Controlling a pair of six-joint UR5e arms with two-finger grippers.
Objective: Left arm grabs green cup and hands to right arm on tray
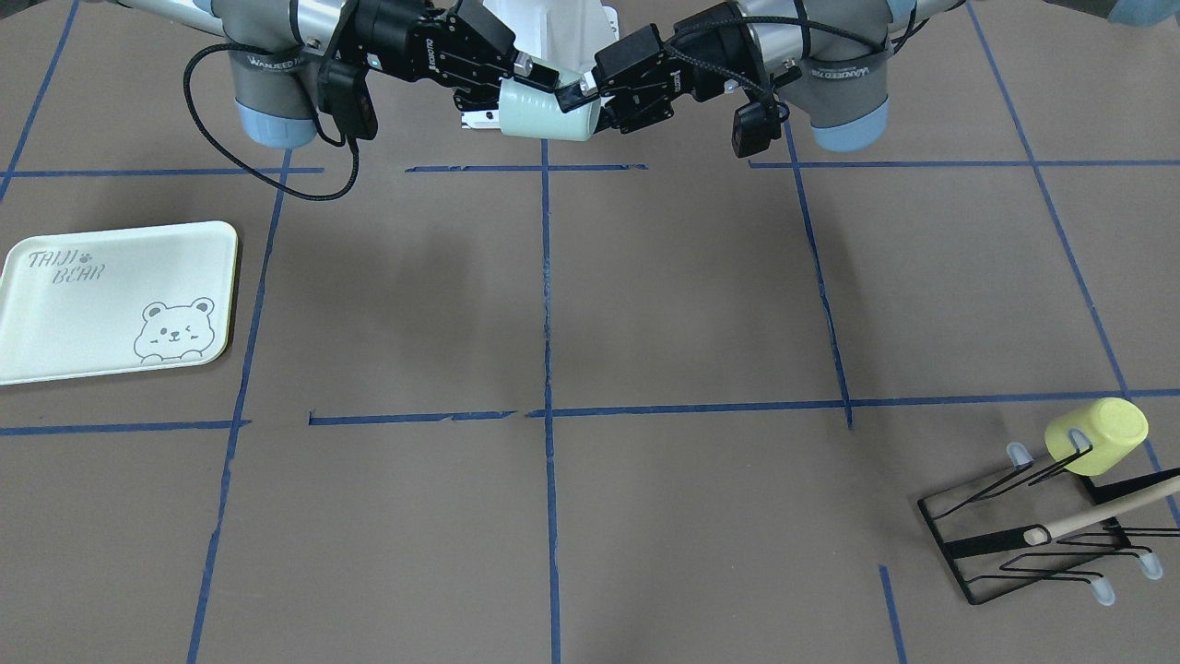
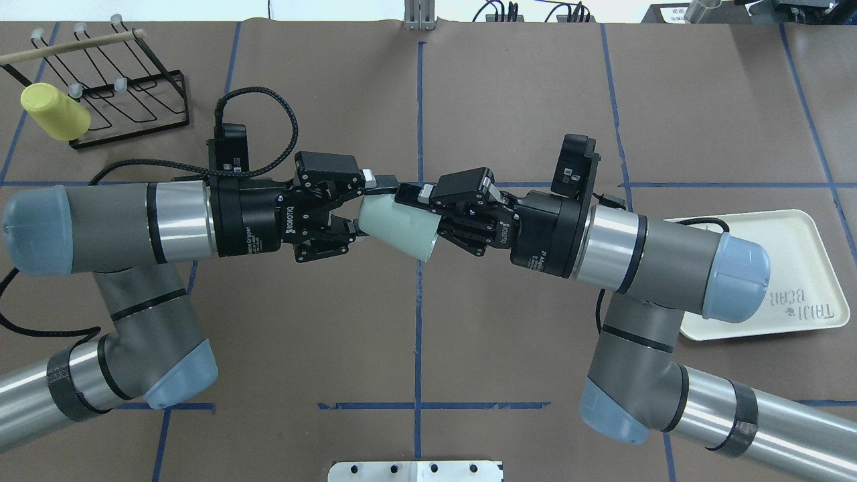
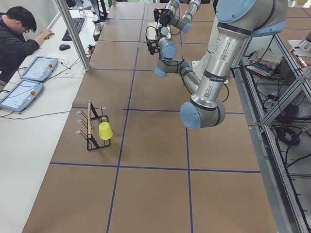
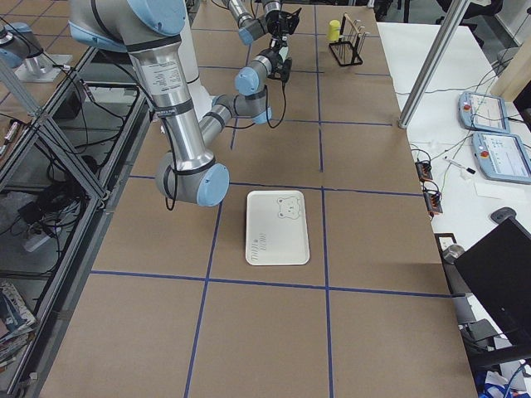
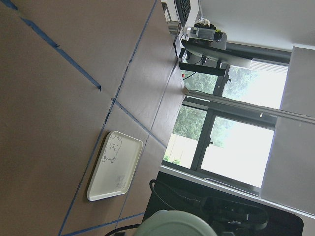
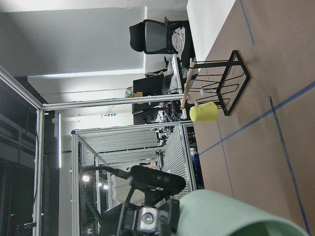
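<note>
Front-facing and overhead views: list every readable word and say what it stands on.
"TAIJI BEAR": on the tray, in the corner opposite its bear drawing.
"ROBOTIQ": on the body of the left gripper and of the right gripper.
"WANJEED", with the rest unreadable: on a band round the right arm.
Small print beside "ROBOTIQ": too small to read.
The green cup: no lettering shows.

We recorded the small pale mint plastic tumbler [image 2: 395,224] aloft, tipped almost onto its side, rim toward the right arm [image 2: 669,258]. The off-white rectangular plastic tray [image 2: 803,261] lay flat, bear drawing upward, well apart.
</note>
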